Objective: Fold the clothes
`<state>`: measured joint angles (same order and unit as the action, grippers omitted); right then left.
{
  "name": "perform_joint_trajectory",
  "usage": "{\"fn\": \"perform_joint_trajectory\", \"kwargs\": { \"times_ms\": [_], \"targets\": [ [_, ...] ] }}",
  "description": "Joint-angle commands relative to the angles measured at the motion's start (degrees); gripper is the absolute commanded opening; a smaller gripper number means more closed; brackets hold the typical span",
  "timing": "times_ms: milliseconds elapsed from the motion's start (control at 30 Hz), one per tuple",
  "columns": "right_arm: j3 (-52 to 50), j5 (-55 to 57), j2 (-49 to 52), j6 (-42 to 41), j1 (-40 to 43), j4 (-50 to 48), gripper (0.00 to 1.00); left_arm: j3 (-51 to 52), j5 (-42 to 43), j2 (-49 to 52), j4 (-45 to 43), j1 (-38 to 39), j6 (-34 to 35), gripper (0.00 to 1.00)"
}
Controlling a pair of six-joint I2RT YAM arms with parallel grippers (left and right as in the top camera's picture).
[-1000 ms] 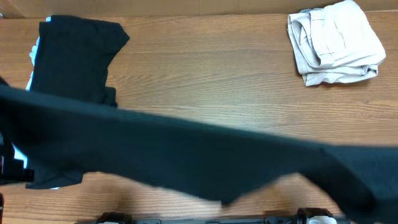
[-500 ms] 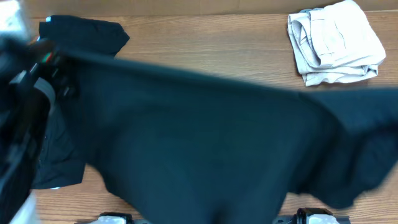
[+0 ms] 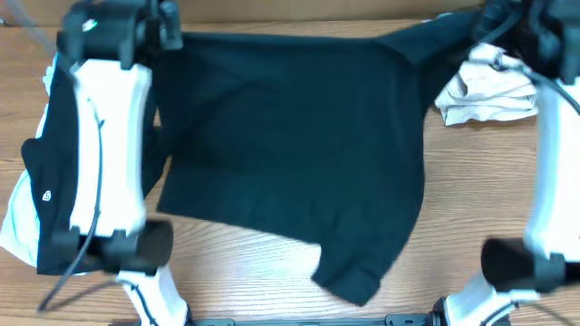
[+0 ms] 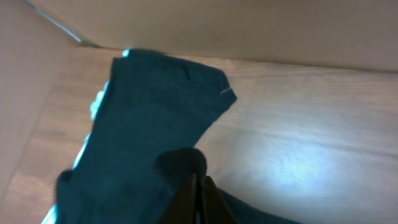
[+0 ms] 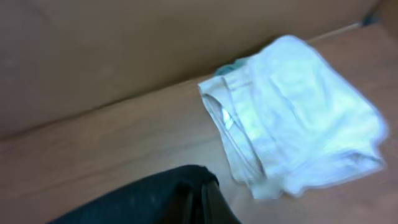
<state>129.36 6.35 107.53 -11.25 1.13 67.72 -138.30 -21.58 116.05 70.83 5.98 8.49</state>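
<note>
It looks like a robotics lab bench, not a home. Two white machine arms with black joints, the left arm [image 3: 104, 145] and the right arm [image 3: 546, 163], rise from the near edge of a bare wood-grain table [image 3: 236, 285]. A thin cable [image 3: 96, 195] runs down the left one. A plain brown board [image 4: 249, 25] walls off the far side of the table. The laundry is just a few test pieces: a black T-shirt [image 3: 290, 136], a black pile [image 4: 143, 118] and folded beige trousers [image 5: 292, 118].
</note>
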Motion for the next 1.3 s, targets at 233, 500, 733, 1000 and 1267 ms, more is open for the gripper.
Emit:
{"fn": "perform_joint_trajectory", "kwargs": {
  "times_ms": [233,500,733,1000,1267],
  "targets": [
    [-0.7,-8.8,19.6,0.8,0.4,-21.5,0.04,-0.1,-3.4,17.9,-17.4,-3.3,-3.8,0.04],
    [-0.5,-12.2,22.3,0.8,0.5,-24.0,0.04,-0.2,-2.6,20.2,-21.6,-5.2,-3.8,0.04],
    [0.1,-16.7,18.4,0.8,0.5,-11.6,0.04,-0.3,-1.3,19.7,-13.8,-5.4,-3.8,0.04],
    [-0.3,-16.1,17.3,0.8,1.2,4.2,0.04,-0.3,4.5,19.7,-1.4,-5.3,-3.8,0.04],
    [-0.9,-15.0,17.6,0.8,1.5,12.8,0.04,-0.2,10.3,19.8,7.8,-5.2,-3.8,0.07]
  ]
}}
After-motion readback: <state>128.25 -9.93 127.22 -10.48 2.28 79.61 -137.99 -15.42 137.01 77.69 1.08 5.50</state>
